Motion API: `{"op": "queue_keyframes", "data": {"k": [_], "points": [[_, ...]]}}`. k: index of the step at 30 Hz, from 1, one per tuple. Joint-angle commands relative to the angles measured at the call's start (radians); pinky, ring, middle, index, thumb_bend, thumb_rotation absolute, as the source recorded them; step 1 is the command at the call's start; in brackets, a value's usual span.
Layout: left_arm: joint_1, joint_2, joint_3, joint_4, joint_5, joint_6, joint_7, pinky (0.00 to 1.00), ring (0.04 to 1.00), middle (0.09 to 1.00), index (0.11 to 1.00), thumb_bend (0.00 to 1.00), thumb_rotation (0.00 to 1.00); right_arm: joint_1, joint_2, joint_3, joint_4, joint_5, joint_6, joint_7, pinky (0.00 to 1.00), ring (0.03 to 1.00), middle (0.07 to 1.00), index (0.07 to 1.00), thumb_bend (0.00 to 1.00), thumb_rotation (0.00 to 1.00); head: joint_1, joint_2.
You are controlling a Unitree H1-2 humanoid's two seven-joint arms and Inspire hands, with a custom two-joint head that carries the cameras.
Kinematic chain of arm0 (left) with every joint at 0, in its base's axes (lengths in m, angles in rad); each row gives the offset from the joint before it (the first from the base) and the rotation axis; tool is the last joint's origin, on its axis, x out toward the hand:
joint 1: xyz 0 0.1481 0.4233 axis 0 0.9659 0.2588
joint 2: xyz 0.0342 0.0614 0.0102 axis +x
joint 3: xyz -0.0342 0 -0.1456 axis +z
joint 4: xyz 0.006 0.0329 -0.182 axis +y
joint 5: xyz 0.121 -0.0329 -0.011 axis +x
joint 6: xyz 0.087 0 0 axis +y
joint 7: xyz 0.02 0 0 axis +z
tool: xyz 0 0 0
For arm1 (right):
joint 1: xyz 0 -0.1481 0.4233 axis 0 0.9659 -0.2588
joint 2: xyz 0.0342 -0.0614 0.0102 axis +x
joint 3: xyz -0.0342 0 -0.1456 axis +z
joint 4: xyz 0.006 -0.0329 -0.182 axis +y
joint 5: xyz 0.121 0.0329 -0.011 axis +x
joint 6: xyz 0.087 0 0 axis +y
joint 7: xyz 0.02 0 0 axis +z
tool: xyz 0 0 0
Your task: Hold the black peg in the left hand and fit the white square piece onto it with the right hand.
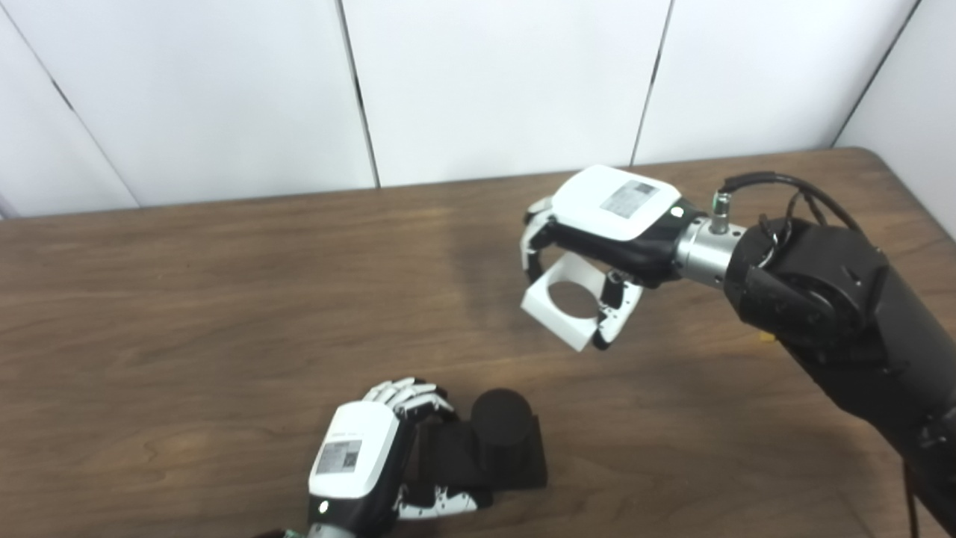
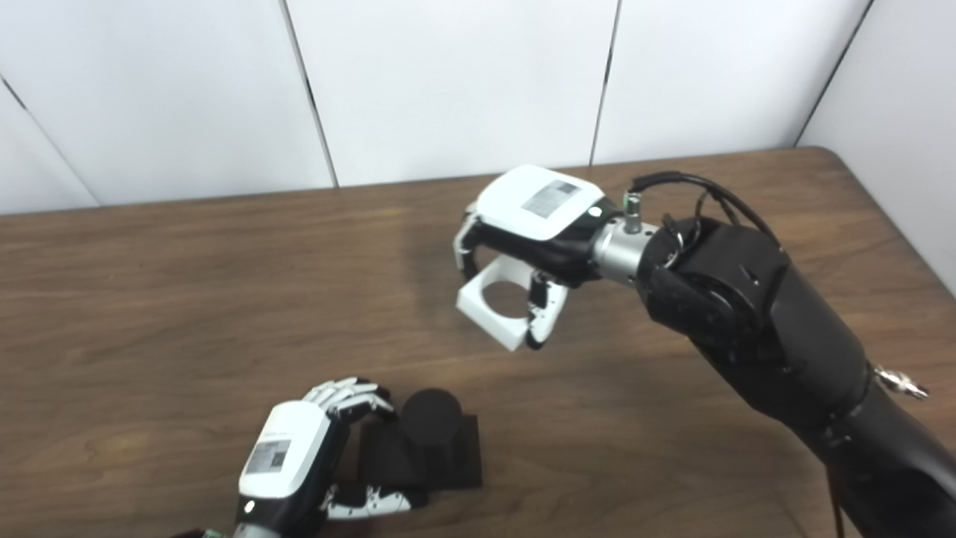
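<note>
The black peg (image 1: 502,423) is a round post on a square black base, standing upright on the brown table near the front edge. My left hand (image 1: 373,456) grips the base from the left, fingers behind it and thumb in front. The white square piece (image 1: 560,306), with a round hole through it, hangs in the air at centre right, tilted. My right hand (image 1: 609,224) is shut on it from above, fingers on its far side and thumb on its near right corner. The piece is up and to the right of the peg, well apart from it.
The brown wooden table (image 1: 224,299) runs to a white panelled wall at the back. Its right edge and rounded far right corner (image 1: 889,161) lie near my right arm (image 1: 836,299). A cable loops over the right wrist.
</note>
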Motion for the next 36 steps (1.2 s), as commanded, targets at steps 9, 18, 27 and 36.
{"op": "queue_keyframes", "data": {"k": [9,18,27,36], "points": [[-0.001,0.002,-0.018,0.000,0.017,0.028,-0.075,0.83,0.828,0.762,0.488,0.52,0.05,-0.044,0.068,-0.012,-0.144,0.019,0.050,0.130,0.82,0.846,0.714,0.482,0.52,0.13,0.014,0.023],[-0.006,-0.002,-0.024,-0.006,0.025,0.040,-0.086,0.82,0.829,0.763,0.488,0.52,0.05,-0.028,0.105,-0.008,-0.170,0.027,0.041,0.167,0.81,0.847,0.709,0.482,0.52,0.13,0.029,0.040],[-0.010,-0.007,-0.024,-0.008,0.030,0.043,-0.092,0.81,0.828,0.761,0.488,0.52,0.05,0.012,0.116,-0.001,-0.153,0.034,0.021,0.168,0.82,0.854,0.724,0.482,0.52,0.13,0.038,0.044],[-0.010,-0.011,-0.019,-0.014,0.025,0.045,-0.101,0.81,0.828,0.762,0.488,0.52,0.05,0.052,0.139,-0.001,-0.104,0.012,-0.035,0.100,0.86,0.880,0.732,0.482,0.52,0.13,0.040,0.049]]}}
